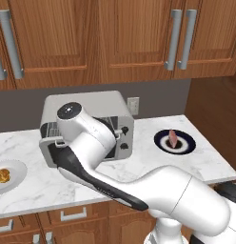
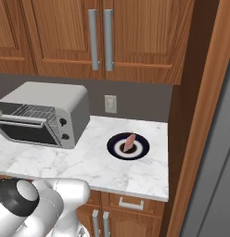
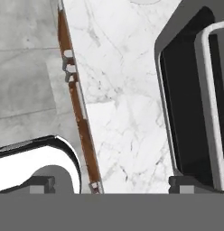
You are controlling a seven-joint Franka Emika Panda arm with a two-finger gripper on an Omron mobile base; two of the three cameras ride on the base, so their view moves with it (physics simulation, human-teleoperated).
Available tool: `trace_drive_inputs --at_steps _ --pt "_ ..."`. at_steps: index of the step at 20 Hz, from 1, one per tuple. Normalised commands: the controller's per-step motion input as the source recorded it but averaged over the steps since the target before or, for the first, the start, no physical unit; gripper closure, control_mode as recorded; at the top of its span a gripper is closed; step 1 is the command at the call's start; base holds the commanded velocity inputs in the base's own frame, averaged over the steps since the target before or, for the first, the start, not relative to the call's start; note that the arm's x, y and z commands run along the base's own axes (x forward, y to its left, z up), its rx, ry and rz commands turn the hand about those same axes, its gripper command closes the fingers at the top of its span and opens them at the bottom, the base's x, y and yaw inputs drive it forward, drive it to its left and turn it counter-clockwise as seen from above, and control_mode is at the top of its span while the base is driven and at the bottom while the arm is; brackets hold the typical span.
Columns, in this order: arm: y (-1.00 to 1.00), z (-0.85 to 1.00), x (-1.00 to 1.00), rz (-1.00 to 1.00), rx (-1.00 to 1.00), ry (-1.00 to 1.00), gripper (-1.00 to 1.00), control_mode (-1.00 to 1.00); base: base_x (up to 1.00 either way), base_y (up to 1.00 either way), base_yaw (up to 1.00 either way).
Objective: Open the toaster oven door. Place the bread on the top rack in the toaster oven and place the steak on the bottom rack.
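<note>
The light-grey toaster oven (image 1: 91,107) (image 2: 47,99) stands at the back of the marble counter. The toaster oven door (image 1: 52,155) (image 2: 28,132) (image 3: 186,108) is tilted part-way out, and a wire rack (image 2: 35,111) shows in the gap above it; I cannot tell which rack it is. My gripper (image 3: 113,182) hangs open over the counter just in front of the door, its right fingertip (image 3: 182,182) over the door's frame, with nothing between the jaws. The bread (image 1: 2,176) lies on a white plate (image 1: 17,172) at far left. The steak (image 1: 173,138) (image 2: 130,141) lies on a dark plate (image 1: 186,145) (image 2: 118,149) to the right.
My own arm covers much of the oven's front in the left base view. Wooden cabinets (image 1: 115,38) hang above, and a wall outlet (image 2: 110,103) sits behind the counter. A tall wooden panel (image 2: 200,115) bounds the counter on the right. The counter's front edge (image 3: 80,117) drops to the grey floor.
</note>
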Motion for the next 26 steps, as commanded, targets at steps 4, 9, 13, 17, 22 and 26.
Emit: trace_drive_inputs --at_steps 4,9,13,17,22,26 --pt "-0.07 0.35 0.15 -0.58 0.02 0.0 -1.0 -1.0 0.0 0.0 0.0" --pt "-0.07 0.3 0.22 -0.53 0.0 -0.09 -1.0 -1.0 0.0 0.0 0.0" --pt "-0.13 0.29 0.23 -0.21 0.06 -0.18 -1.0 -1.0 0.0 0.0 0.0" --pt "-0.21 0.15 0.24 0.0 0.23 -0.15 -1.0 -1.0 0.0 0.0 0.0" --pt "-0.27 0.01 0.28 0.11 0.36 -0.09 -1.0 -1.0 0.0 0.0 0.0" --pt "-0.13 0.0 0.34 -0.01 0.29 -0.07 -1.0 -1.0 0.0 0.0 0.0"
